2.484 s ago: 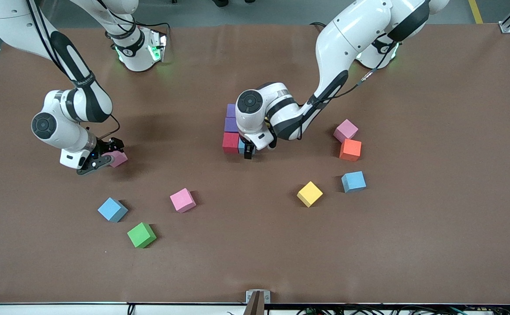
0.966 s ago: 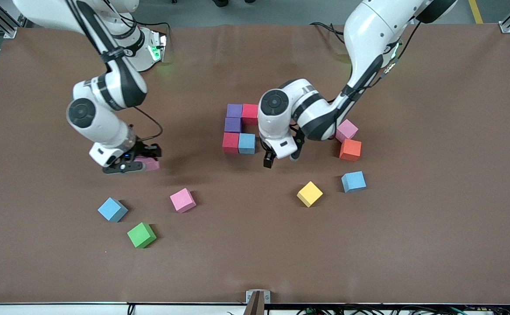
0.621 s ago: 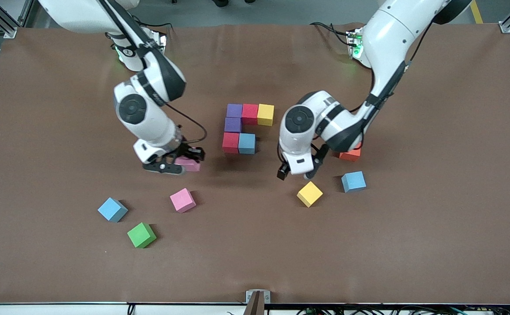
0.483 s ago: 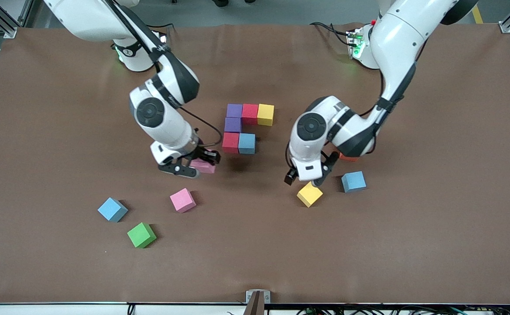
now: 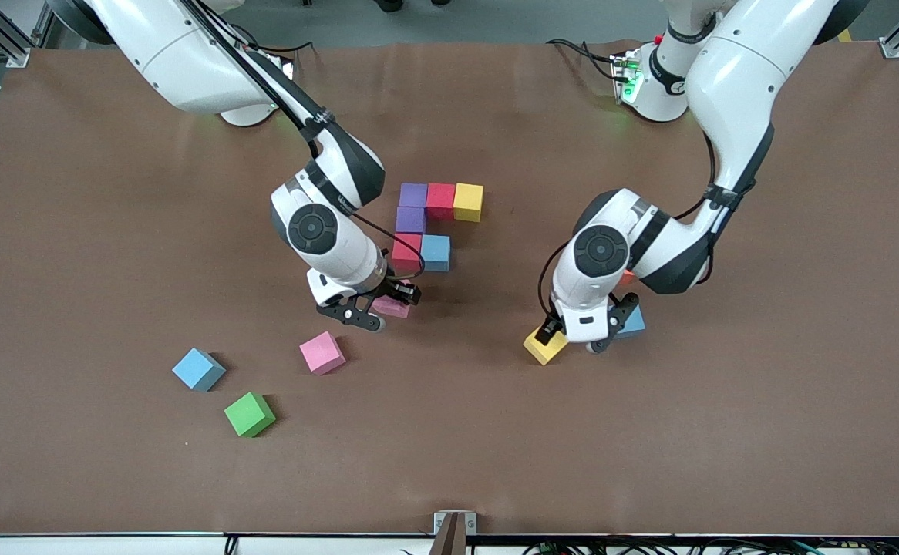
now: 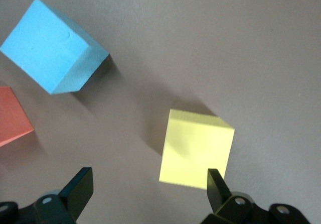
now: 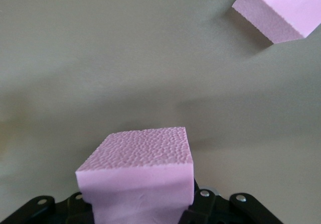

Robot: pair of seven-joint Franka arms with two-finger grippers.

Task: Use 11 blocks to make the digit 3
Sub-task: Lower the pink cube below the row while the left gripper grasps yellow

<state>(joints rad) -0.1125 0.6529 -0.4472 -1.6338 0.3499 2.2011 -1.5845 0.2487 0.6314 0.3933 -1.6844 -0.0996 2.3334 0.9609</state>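
The figure's cubes touch mid-table: purple (image 5: 413,194), red (image 5: 441,200) and yellow (image 5: 469,202) in a row, then purple (image 5: 410,220), red (image 5: 405,248) and light blue (image 5: 436,252). My right gripper (image 5: 382,304) (image 7: 143,204) is shut on a pink cube (image 5: 393,307) (image 7: 140,169), over the table just in front of that red cube. My left gripper (image 5: 580,333) (image 6: 149,186) hangs open over a loose yellow cube (image 5: 542,347) (image 6: 196,148), which sits off-centre by one fingertip. A light blue cube (image 5: 634,324) (image 6: 52,45) and an orange cube (image 5: 628,275) (image 6: 12,123) lie beside it.
Toward the right arm's end lie a second pink cube (image 5: 321,352) (image 7: 278,8), a light blue cube (image 5: 198,369) and a green cube (image 5: 249,414). The left arm's wrist covers the table next to the orange cube.
The right arm carried the pink cube across toward the figure. The left gripper left the figure and moved, open, over the loose yellow cube.
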